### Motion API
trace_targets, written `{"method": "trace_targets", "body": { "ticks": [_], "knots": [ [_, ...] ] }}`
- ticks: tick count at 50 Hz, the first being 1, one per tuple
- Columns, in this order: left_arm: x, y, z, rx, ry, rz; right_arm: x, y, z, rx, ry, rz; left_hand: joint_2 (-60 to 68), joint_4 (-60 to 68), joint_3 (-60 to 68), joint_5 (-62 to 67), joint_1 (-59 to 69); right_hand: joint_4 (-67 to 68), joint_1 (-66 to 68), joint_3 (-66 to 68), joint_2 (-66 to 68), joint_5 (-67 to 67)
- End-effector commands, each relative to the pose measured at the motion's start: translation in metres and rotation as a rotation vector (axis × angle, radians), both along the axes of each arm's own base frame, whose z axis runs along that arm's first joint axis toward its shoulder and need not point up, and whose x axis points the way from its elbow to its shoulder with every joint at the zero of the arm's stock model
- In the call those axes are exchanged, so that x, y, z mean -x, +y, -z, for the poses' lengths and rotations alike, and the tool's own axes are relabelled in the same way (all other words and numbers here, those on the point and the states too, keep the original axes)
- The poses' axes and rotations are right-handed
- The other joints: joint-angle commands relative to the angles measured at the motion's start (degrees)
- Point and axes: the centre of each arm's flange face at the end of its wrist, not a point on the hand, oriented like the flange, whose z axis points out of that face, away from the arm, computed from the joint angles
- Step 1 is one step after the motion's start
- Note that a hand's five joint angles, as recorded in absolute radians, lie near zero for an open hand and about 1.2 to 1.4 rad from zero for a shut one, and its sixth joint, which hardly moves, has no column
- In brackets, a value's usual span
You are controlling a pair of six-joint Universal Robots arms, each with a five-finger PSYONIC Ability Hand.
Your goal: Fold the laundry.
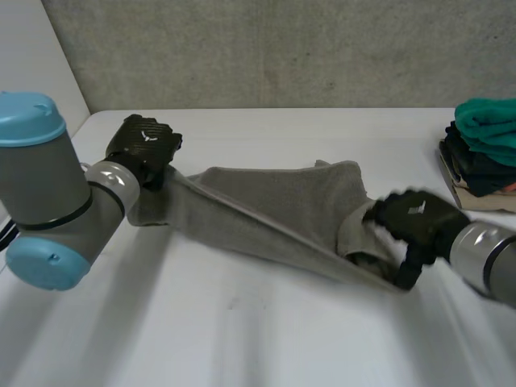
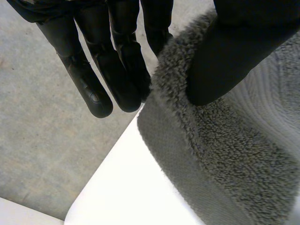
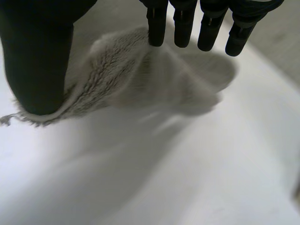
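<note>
A grey towel [image 1: 274, 201] lies stretched across the white table [image 1: 242, 330] between my two hands. My left hand [image 1: 143, 147] is at the towel's left end, lifted a little off the table. In the left wrist view its thumb [image 2: 234, 51] presses the fluffy towel edge [image 2: 225, 150] against the straight fingers [image 2: 117, 70], a pinch. My right hand [image 1: 415, 219] is at the towel's right end, low over the table. There its fingers [image 3: 187, 23] are straight and apart from the thumb [image 3: 37, 61], which rests against a towel corner [image 3: 117, 70].
A stack of folded clothes [image 1: 484, 145], teal on top and dark below, stands at the table's back right. A grey wall runs behind the table. The table's rounded left corner lies just beyond my left hand.
</note>
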Motion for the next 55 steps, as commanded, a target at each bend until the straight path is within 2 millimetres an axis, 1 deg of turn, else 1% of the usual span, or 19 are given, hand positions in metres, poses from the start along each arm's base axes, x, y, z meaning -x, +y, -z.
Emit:
{"method": "trace_targets", "body": {
  "ticks": [1,5,10,12,21,28,29,32,34,36,37,38,43,47,48,51,52,53,55],
  "knots": [
    [-0.007,0.019,-0.003,-0.015,-0.008,0.007,-0.007,-0.016,-0.034,0.185,-0.046,-0.087,11.5,11.5,11.6,14.0,14.0,-2.7,-6.4,-2.7,-2.9,-4.9],
    [-0.011,0.029,-0.003,-0.022,-0.010,0.010,-0.016,-0.018,-0.040,0.247,0.014,-0.212,11.5,11.5,11.6,14.0,14.0,-2.7,-6.4,-2.7,-2.9,-4.9],
    [-0.015,0.038,0.001,-0.040,-0.018,0.008,-0.025,-0.028,-0.016,0.221,0.171,-0.376,11.5,11.5,11.6,14.0,14.0,-2.7,-6.4,-2.7,-2.9,-4.9],
    [-0.017,0.042,0.001,-0.045,-0.020,0.007,-0.026,-0.030,-0.013,0.216,0.208,-0.405,11.5,11.5,11.6,14.0,14.0,-2.7,-6.4,-2.7,-2.9,-4.9],
    [-0.024,0.049,0.002,-0.050,-0.020,-0.003,-0.025,-0.020,0.022,0.086,0.397,-0.612,11.5,11.5,11.6,14.0,14.0,-2.7,-6.4,-2.7,-2.9,-4.9],
    [-0.027,0.048,0.008,-0.071,-0.022,-0.011,-0.026,-0.017,0.043,0.037,0.404,-0.659,11.5,11.5,11.6,14.0,14.0,-1.7,-5.5,-1.8,-2.0,-4.0],
    [-0.027,0.048,0.009,-0.074,-0.022,-0.012,-0.027,-0.019,0.051,0.029,0.405,-0.663,11.5,11.5,11.6,14.0,14.0,-0.2,-4.0,-0.3,-0.5,-2.5],
    [-0.027,0.049,0.011,-0.079,-0.022,-0.009,-0.027,-0.025,0.059,0.053,0.413,-0.655,11.5,11.5,11.6,14.0,14.0,2.6,-1.1,2.6,2.4,0.4],
    [-0.026,0.049,0.011,-0.080,-0.021,-0.009,-0.029,-0.032,0.061,0.109,0.417,-0.643,11.5,11.5,11.6,14.0,14.0,14.5,10.7,14.5,14.3,12.3],
    [-0.027,0.048,0.010,-0.078,-0.020,-0.011,-0.031,-0.038,0.060,0.160,0.420,-0.630,11.5,11.5,11.6,14.0,14.0,35.5,31.7,35.4,35.2,33.2],
    [-0.027,0.048,0.010,-0.078,-0.020,-0.012,-0.033,-0.044,0.057,0.210,0.420,-0.610,11.5,11.5,11.6,14.0,14.0,59.2,55.5,59.2,59.0,57.0],
    [-0.027,0.048,0.009,-0.075,-0.019,-0.014,-0.034,-0.046,0.055,0.232,0.418,-0.604,11.5,11.5,11.6,14.0,14.0,67.2,63.5,67.2,67.0,65.0],
    [-0.028,0.048,0.005,-0.062,-0.015,-0.020,-0.033,-0.060,0.042,0.349,0.416,-0.533,11.5,11.5,11.6,14.0,14.0,67.3,63.6,67.3,67.1,65.1],
    [-0.034,0.048,-0.011,-0.018,0.002,-0.041,-0.028,-0.061,0.018,0.392,0.401,-0.465,11.5,11.5,11.6,14.0,14.0,67.3,63.6,67.3,67.1,65.1],
    [-0.037,0.048,-0.015,-0.008,0.006,-0.048,-0.022,-0.065,0.007,0.401,0.387,-0.413,11.5,11.5,11.6,14.0,14.0,67.3,63.6,67.3,67.1,65.1],
    [-0.044,0.047,-0.026,0.019,0.019,-0.069,-0.008,-0.070,-0.012,0.409,0.368,-0.319,11.5,11.5,11.6,14.0,14.0,67.3,63.6,67.3,67.1,65.1],
    [-0.045,0.048,-0.030,0.031,0.025,-0.070,-0.003,-0.070,-0.023,0.420,0.358,-0.277,11.5,11.5,11.6,14.0,14.0,67.3,63.6,67.3,67.1,65.1],
    [-0.048,0.050,-0.037,0.053,0.033,-0.075,0.000,-0.070,-0.030,0.427,0.355,-0.259,11.5,11.5,11.6,14.0,14.0,67.3,63.6,67.3,67.1,65.1],
    [-0.050,0.053,-0.042,0.067,0.039,-0.076,0.004,-0.066,-0.038,0.424,0.352,-0.245,11.5,11.5,11.6,14.0,14.0,67.3,63.6,67.3,67.1,65.1]
  ]
}}
